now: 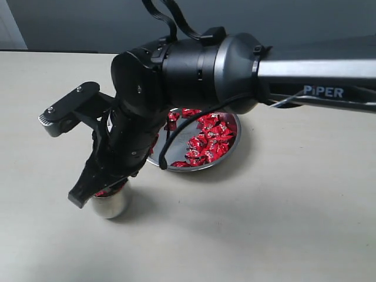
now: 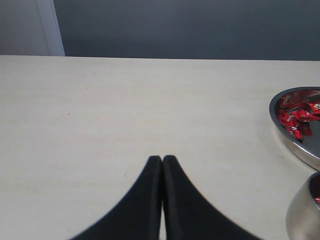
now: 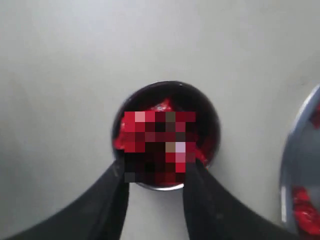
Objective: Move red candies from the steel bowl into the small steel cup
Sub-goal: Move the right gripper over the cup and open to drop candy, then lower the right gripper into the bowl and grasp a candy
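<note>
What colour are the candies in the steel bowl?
The candies are shiny red with tiny pale marks; clearest in the exterior view.

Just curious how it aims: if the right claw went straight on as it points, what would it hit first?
Probably the red candies heaped in the small steel cup below the right gripper, though its open jaws could clip the rim first; depth is unclear.

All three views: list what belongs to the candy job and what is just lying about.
Job:
- red candies
- steel bowl
- small steel cup
- right gripper, open above the cup

Not in use:
- left gripper, shut, away from the bowl
- table
</note>
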Motion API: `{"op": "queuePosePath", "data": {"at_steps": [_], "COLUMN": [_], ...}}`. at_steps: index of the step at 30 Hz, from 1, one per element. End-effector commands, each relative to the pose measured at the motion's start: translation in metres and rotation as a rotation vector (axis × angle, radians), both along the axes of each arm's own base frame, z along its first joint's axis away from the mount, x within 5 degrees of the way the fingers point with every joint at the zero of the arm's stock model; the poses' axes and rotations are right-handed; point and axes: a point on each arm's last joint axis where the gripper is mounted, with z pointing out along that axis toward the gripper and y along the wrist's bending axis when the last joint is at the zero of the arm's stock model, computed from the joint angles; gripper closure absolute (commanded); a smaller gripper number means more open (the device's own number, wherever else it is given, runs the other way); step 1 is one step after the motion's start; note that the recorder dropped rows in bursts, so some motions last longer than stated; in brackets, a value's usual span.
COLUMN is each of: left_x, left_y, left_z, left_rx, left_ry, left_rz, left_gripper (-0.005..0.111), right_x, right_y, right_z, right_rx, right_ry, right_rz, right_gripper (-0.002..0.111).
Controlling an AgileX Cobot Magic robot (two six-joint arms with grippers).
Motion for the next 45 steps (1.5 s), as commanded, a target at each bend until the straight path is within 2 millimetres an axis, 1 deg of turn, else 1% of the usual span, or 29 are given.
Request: {"op": "queuePosePath", "data": {"at_steps": [1, 3, 6, 11, 15, 17, 22, 25, 28, 30, 34, 36, 45], "left_x": [0.000, 0.000, 0.000, 0.000, 0.000, 0.000, 0.000, 0.000, 0.000, 0.000, 0.000, 0.000, 0.000], "left_y": [0.000, 0.000, 0.000, 0.000, 0.000, 0.000, 0.000, 0.000, 0.000, 0.000, 0.000, 0.000, 0.000], "left_z": [-0.001, -0.001, -0.001, -0.001, -0.001, -0.001, -0.001, -0.001, -0.001, -0.001, -0.001, -0.001, -0.001], "left_rx": [-0.002, -0.002, -0.002, -0.002, -0.002, -0.002, -0.002, -0.002, -0.002, -0.002, -0.002, -0.002, -0.002], "left_ry": [-0.003, -0.003, -0.003, -0.003, -0.003, -0.003, -0.003, -0.003, -0.003, -0.003, -0.003, -0.003, -0.003], "left_rz": [-0.005, -0.005, -0.005, -0.005, -0.005, -0.005, -0.005, -0.005, -0.005, -0.005, -0.005, -0.005, -0.005], "left_gripper": [0.106, 0.106, 0.106, 0.106, 0.106, 0.106, 0.106, 0.106, 0.106, 0.106, 0.106, 0.106, 0.106], "right_x": [0.026, 0.044, 0.071, 0.111, 0.135, 0.144, 0.152, 0.158, 0.160, 0.161, 0.163, 0.163, 0.162], "right_y": [-0.011, -0.022, -0.041, -0.066, -0.080, -0.085, -0.082, -0.077, -0.075, -0.073, -0.072, -0.072, -0.072], "right_z": [0.010, 0.012, 0.009, 0.000, -0.012, -0.019, -0.041, -0.063, -0.073, -0.080, -0.089, -0.097, -0.100], "right_rx": [-0.024, -0.024, 0.004, 0.084, 0.152, 0.165, 0.183, 0.213, 0.228, 0.244, 0.258, 0.249, 0.237], "right_ry": [-0.159, -0.208, -0.219, -0.230, -0.226, -0.235, -0.239, -0.249, -0.244, -0.245, -0.247, -0.232, -0.223], "right_rz": [-0.112, -0.202, -0.301, -0.423, -0.511, -0.529, -0.532, -0.532, -0.542, -0.548, -0.554, -0.563, -0.563], "right_gripper": [0.072, 0.072, 0.072, 0.072, 0.072, 0.072, 0.072, 0.071, 0.064, 0.063, 0.063, 0.063, 0.063]}}
